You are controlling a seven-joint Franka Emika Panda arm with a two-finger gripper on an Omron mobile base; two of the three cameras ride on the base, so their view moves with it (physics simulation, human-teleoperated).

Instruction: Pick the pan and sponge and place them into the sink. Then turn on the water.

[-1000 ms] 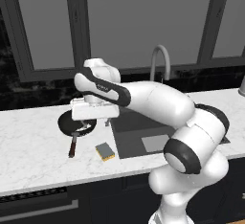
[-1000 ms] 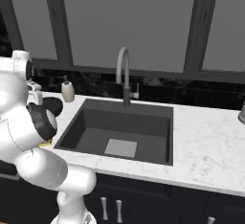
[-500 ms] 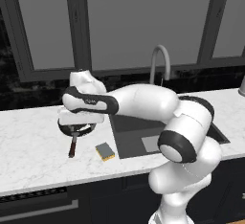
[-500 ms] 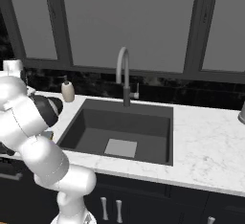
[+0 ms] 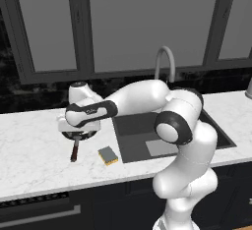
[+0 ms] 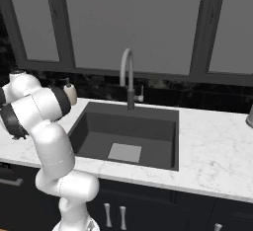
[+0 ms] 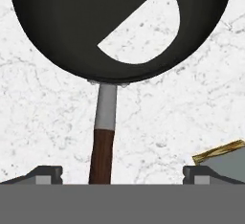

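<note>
Gripper (image 7: 117, 173) is over the pan (image 7: 95, 27), jaws spread wide, nothing between them but air. In the hand view the tips sit at 7 and 5 o'clock with the handle (image 7: 103, 153) running up between them, closer to the 7 o'clock tip than centred. No contact that I can see.

Layout, left base view: pan (image 5: 78, 135) on the counter (image 5: 29, 150) at 9 o'clock of the sink (image 5: 142, 128), mostly hidden under the hand. Handle (image 5: 75, 151) points toward 6. Sponge (image 5: 108, 155) lies just beside the handle end, at its 3 o'clock, apart from it. Faucet (image 5: 166, 64) at 12 of the sink, no stream running. Sink (image 6: 126, 131) holds nothing yet.

Stage, my read: lining up on the handle, grasp not begun.

Risks:
- Handle is off-centre in the jaws. Closing like this, the nearer finger hits first and pushes the pan round on the smooth counter.
- Grip far out on the handle means a heavy pan head on a long lever; it may droop or twist in the fingers when lifted.
- Sponge (image 7: 222, 158) corner is next to the 5 o'clock tip. Coming straight down could clip it or nudge it.
- Pan swing toward the sink passes near the faucet; low carry could catch the rim.
</note>
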